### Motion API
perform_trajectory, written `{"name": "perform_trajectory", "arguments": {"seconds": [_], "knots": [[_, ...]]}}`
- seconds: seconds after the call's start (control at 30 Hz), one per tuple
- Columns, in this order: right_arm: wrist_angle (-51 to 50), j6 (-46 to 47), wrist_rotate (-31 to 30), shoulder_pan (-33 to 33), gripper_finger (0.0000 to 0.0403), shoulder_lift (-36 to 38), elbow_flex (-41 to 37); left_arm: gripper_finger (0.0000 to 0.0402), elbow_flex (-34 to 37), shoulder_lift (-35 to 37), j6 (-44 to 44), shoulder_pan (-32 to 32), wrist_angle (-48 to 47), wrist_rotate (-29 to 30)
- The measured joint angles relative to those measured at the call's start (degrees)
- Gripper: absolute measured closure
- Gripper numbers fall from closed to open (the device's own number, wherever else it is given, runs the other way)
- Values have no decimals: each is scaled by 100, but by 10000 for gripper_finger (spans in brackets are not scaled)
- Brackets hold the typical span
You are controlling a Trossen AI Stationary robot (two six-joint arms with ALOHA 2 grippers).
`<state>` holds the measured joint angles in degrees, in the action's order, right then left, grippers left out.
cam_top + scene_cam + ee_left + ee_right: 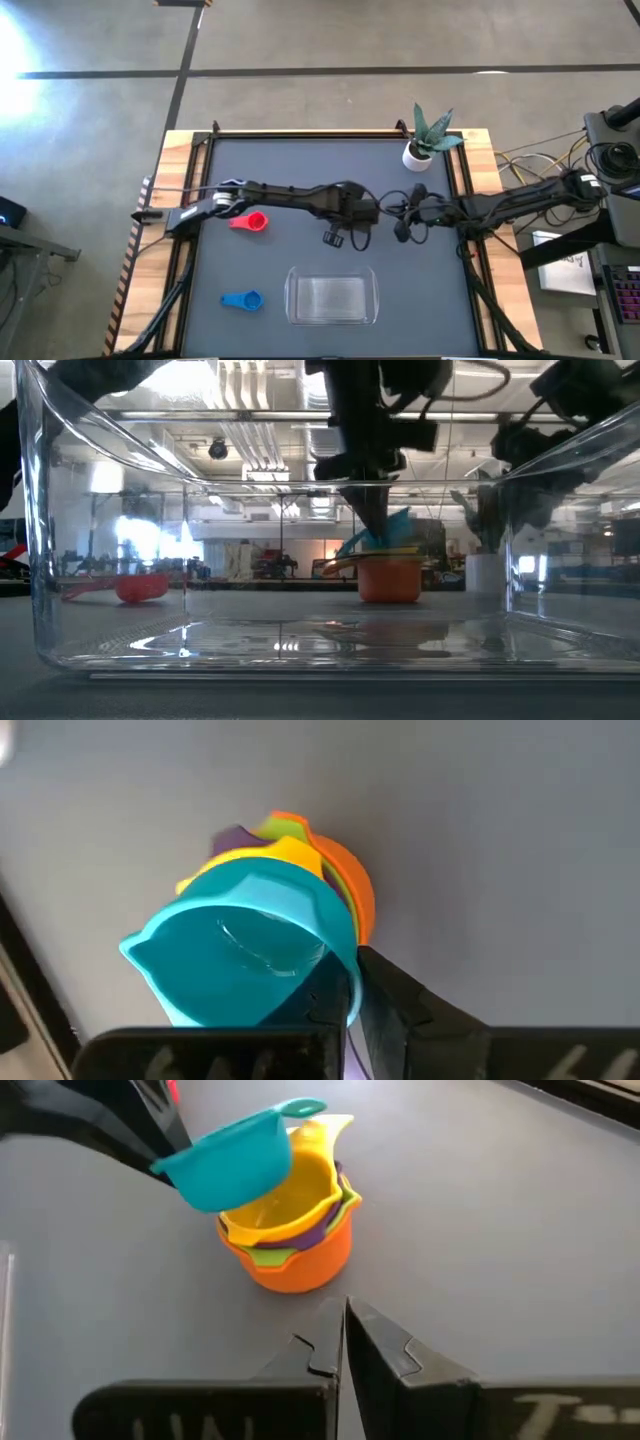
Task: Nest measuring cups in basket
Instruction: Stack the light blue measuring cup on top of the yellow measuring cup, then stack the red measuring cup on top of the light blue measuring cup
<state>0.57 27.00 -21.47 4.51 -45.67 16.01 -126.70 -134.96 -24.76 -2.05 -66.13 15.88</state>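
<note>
A stack of nested measuring cups (290,1240), orange outermost, then green, purple and yellow, stands on the dark mat near the table's middle. My left gripper (352,1005) is shut on a light blue cup (235,1155) and holds it tilted right over the stack. My right gripper (342,1335) is shut, touches nothing and hangs a short way toward the table's right from the stack. A red cup (250,222) lies at the mat's left. A blue cup (242,299) lies near the front, left of the clear basket (331,297). My left gripper pinches the light blue cup's wall at the rim (345,982), one finger inside the bowl and one finger (395,1000) outside. The fingers slant steeply down from above. The cup is tilted over the yellow cup (300,1200); whether the two touch I cannot tell.
A small white pot with a green plant (420,150) stands at the mat's far right. The low view looks through the basket's clear walls (40,560) at the stack (390,578) and the red cup (140,588). A wooden frame edges the table (180,150).
</note>
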Motion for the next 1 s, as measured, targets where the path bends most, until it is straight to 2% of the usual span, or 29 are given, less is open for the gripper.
{"name": "perform_trajectory", "arguments": {"seconds": [0.3,0.5,0.7,0.83,0.9,1.0], "knots": [[7,99,61,50,394,284,-157,338,-829,-599,115,71,-501,-32],[-4,93,66,63,394,279,-127,282,-825,-453,257,81,-702,40],[0,15,64,107,394,283,-127,246,-746,282,1000,83,-1267,-120],[12,-60,61,274,394,293,-127,245,51,1195,1500,-11,-1127,-187],[16,-63,46,359,394,293,-127,246,840,1818,1732,-95,-791,-191],[22,-59,46,472,394,293,-127,247,2379,2836,2127,-216,-76,-194]]}}
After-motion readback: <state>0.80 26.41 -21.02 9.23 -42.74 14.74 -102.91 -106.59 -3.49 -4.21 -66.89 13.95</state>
